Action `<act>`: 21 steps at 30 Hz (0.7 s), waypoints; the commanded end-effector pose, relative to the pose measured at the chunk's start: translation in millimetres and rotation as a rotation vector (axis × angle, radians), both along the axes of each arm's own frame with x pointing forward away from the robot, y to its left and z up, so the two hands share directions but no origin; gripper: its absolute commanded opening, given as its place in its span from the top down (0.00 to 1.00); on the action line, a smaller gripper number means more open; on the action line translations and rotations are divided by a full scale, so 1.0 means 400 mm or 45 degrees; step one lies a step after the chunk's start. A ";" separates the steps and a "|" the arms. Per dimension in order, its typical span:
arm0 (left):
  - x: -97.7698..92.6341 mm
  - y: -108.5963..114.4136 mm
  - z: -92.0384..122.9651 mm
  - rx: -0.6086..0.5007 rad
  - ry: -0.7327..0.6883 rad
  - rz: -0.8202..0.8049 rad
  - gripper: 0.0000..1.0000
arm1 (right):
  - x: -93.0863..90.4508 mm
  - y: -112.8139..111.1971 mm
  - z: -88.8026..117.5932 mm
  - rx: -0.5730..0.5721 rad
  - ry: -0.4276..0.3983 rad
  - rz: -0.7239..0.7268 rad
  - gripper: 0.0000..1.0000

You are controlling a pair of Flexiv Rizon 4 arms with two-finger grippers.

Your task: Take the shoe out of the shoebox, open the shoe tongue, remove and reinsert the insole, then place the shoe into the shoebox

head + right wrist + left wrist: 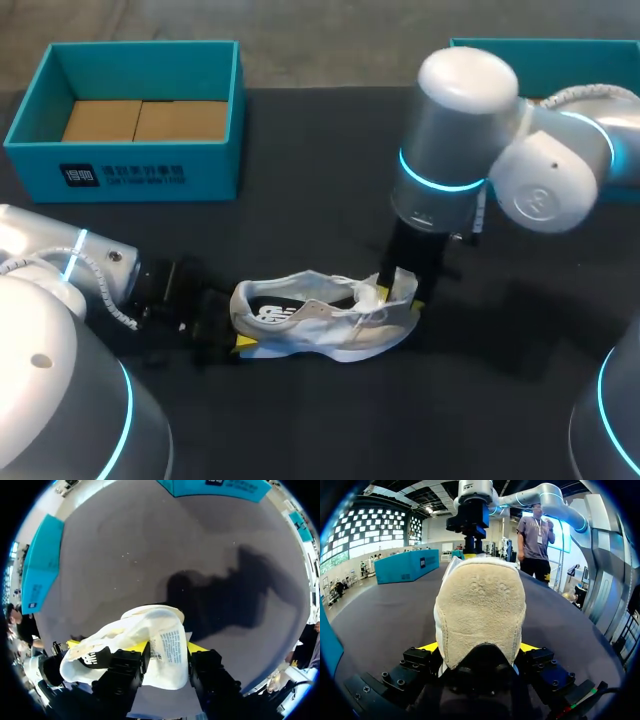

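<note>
Fingers (429, 647) of the left gripper (480, 649) are clamped on the heel (480, 605) of the shoe (330, 325), one at each side. Those of the right gripper (167, 650) pinch the tongue (167, 657), whose label faces out between them. The shoe lies on the table (300, 200) between the two grippers, outside any box.

Step in hand, as judged: opening the tongue. The left fingers should hold the heel down while the right draw the tongue up and towards the toe. Too steep a pull may lift the shoe or bind the laces.

The shoebox (130, 165) stands well apart, beyond the left fingers. It holds two flat cardboard pieces (145, 120) side by side and no shoe. A second teal box (545, 45) lies beyond the right fingers; its contents are hidden.
</note>
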State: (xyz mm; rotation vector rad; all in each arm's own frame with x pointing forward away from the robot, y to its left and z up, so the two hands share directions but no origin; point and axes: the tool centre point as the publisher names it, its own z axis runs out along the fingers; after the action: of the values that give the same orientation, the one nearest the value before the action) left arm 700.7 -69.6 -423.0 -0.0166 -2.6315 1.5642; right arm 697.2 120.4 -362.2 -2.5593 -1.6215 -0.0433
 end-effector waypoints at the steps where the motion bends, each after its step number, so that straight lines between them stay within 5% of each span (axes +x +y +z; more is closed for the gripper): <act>1: 0.002 -0.004 -0.008 0.004 0.000 0.000 1.00 | -0.019 0.005 -0.015 0.013 -0.010 -0.137 0.56; 6: 0.002 -0.004 -0.008 0.004 0.000 0.000 1.00 | -0.024 0.012 0.001 -0.011 -0.008 -0.141 0.45; 8: 0.002 -0.004 -0.008 0.004 0.000 0.000 1.00 | -0.025 0.015 0.026 -0.037 -0.029 -0.135 0.05; 9: 0.002 -0.004 -0.008 0.004 0.000 0.000 1.00 | -0.024 0.017 0.039 -0.046 -0.041 -0.131 0.00; 21: 0.002 -0.004 -0.008 0.004 0.000 0.000 1.00 | -0.006 0.055 0.159 -0.112 -0.165 0.019 0.00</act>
State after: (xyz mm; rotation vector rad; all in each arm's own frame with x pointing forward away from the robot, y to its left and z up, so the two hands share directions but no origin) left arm 700.7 -69.5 -423.2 -0.0165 -2.6315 1.5639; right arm 697.9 132.9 -306.4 -2.5435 -1.7578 -0.1321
